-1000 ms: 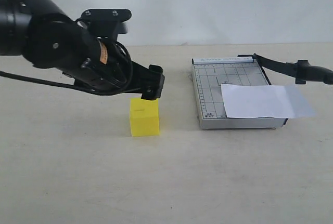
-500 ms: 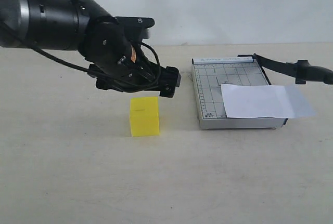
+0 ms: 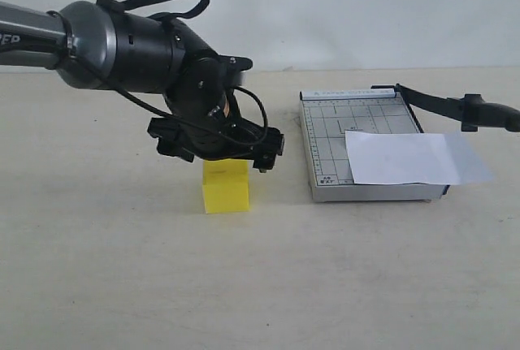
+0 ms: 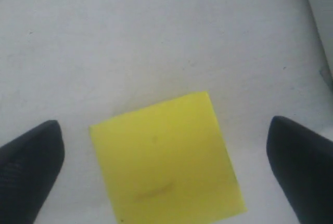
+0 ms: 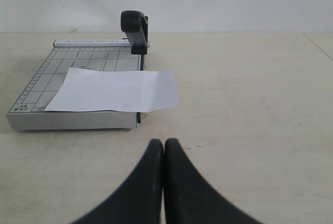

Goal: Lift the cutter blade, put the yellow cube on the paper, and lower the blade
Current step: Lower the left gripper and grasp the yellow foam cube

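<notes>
The yellow cube [image 3: 225, 192] [image 4: 166, 159] stands on the table left of the cutter. My left gripper [image 3: 221, 155] [image 4: 166, 167] hangs open directly over it, one finger [image 4: 31, 167] on each side and neither touching. The paper [image 3: 410, 157] [image 5: 117, 90] lies across the grey cutter base [image 3: 329, 127] [image 5: 47, 78] and overhangs its right edge. The cutter blade [image 3: 455, 106] [image 5: 134, 26] is raised, its handle off the base. My right gripper [image 5: 164, 143] is shut and empty, low over the table in front of the cutter; the exterior view does not show it.
The left arm's black body [image 3: 122, 45] reaches in from the upper left, with cables looping round the wrist. Bare table [image 3: 260, 285] runs along the front, with a white wall behind.
My left arm has swung right and turned its wrist. The open gripper, which was beside the cube's top, now sits squarely above it. Cutter, paper and cube have not moved.
</notes>
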Motion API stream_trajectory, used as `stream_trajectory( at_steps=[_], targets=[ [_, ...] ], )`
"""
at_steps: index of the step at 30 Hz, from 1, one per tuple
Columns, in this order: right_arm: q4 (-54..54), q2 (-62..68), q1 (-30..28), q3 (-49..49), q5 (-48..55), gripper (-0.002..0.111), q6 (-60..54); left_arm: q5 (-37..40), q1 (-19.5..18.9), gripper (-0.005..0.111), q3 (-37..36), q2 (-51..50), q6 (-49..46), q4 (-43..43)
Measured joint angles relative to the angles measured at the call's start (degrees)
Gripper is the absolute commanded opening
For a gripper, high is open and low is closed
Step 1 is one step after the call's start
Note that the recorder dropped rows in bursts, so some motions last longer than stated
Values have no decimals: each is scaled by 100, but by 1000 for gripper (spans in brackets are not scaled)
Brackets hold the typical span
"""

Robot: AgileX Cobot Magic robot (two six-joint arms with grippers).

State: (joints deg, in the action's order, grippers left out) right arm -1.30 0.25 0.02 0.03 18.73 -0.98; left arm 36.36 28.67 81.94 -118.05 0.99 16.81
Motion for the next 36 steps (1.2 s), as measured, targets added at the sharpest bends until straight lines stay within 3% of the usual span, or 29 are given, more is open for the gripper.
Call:
stream_trajectory(
  at_steps=[28, 31, 34, 36],
  targets=[
    [0, 0, 0, 0, 0, 0, 0, -15, 0, 105, 28, -387, 295, 227],
    [0, 0, 0, 0, 0, 0, 0, -15, 0, 90, 28, -411, 295, 227],
    [0, 0, 0, 0, 0, 0, 0, 23, 0, 62, 28, -460, 295, 227],
    [0, 0, 0, 0, 0, 0, 0, 80, 0, 37, 28, -462, 306, 227]
  ],
)
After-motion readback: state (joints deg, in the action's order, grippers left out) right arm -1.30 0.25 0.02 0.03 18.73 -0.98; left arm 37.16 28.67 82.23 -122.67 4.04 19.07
